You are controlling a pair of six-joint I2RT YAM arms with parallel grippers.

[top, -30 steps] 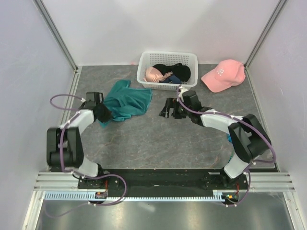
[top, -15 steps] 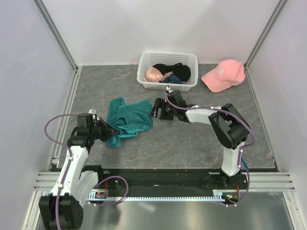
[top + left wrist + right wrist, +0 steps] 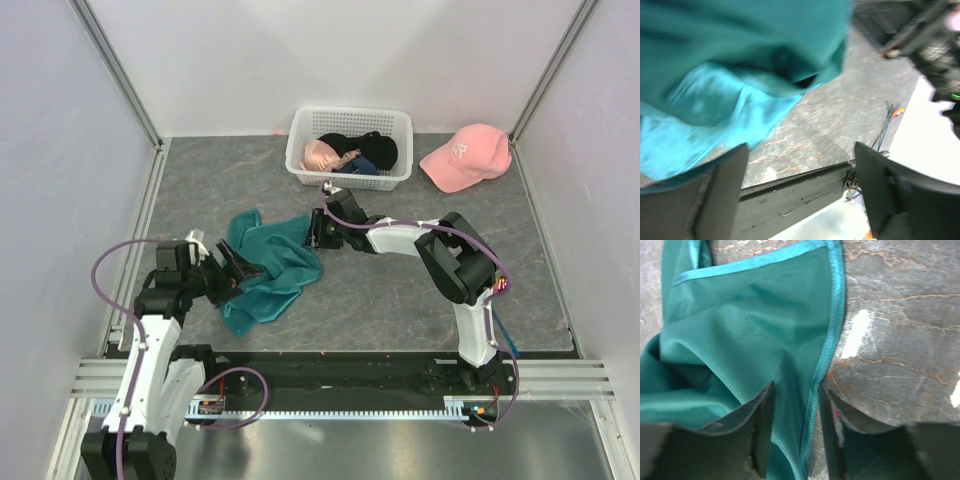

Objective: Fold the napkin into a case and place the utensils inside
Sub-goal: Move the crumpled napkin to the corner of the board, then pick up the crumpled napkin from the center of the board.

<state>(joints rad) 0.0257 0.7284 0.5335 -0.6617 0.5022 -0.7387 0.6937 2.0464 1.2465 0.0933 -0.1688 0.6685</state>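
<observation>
- The napkin (image 3: 278, 262) lies rumpled on the bench (image 3: 390, 300), at about 9 o'clock from the bench's middle. No fold has been made, so I judge the step in hand to be spreading it flat.
- The left tool (image 3: 800, 147) stands wide and empty at the napkin's 8 o'clock edge, with the cloth just beyond its fingers.
- The right tool (image 3: 796, 387) stands half-narrow at the napkin's 2 o'clock corner. Its fingers straddle the hem, and the cloth between them looks flat and not yet nipped.
- Next move, as I judge it: nip that hem firmly, let it go, and then reach to the napkin's right side with the left tool.
- Count: one napkin, two tools, one basket (image 3: 300, 128) at 12 o'clock and one pink cap (image 3: 465, 155) at 2 o'clock.
- The utensils (image 3: 888, 122) are thin slivers at 4 o'clock, seemingly two, though they are too small to be sure.
</observation>
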